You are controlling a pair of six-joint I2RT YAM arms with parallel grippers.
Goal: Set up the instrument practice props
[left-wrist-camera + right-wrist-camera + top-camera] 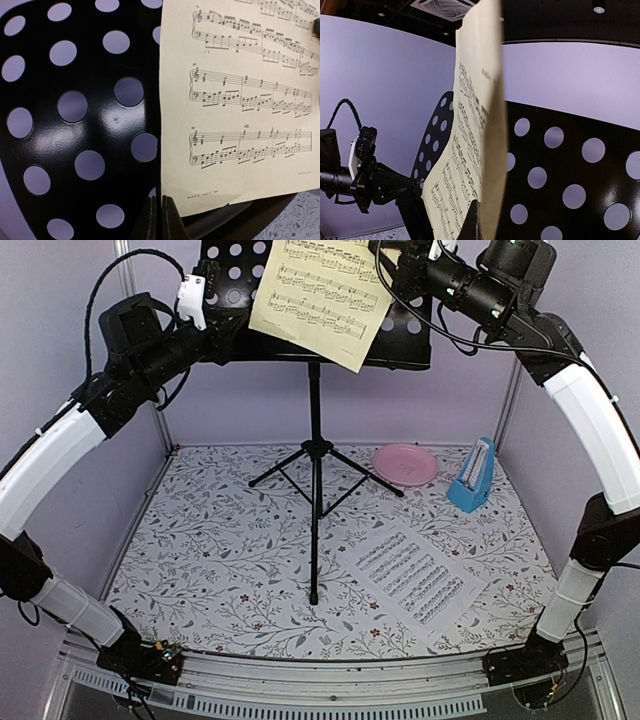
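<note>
The black perforated music stand (314, 440) rises on its tripod at mid-table, its desk (100, 125) at the top of the overhead view. A pale-yellow sheet of music (315, 295) hangs tilted in front of the desk. My right gripper (392, 268) is shut on the sheet's upper right edge, which runs edge-on between the jaws (481, 222). My left gripper (222, 332) is at the desk's lower left, jaws (161, 220) pressed together on the sheet's (240, 100) left edge, near its lower corner. A white sheet (420, 575) lies on the table front right. The blue metronome (474, 478) stands back right.
A pink round plate (405, 464) lies at the back, between the tripod legs and the metronome. Lilac walls close in the left, back and right sides. The floral table cover (200, 550) spreads under the stand.
</note>
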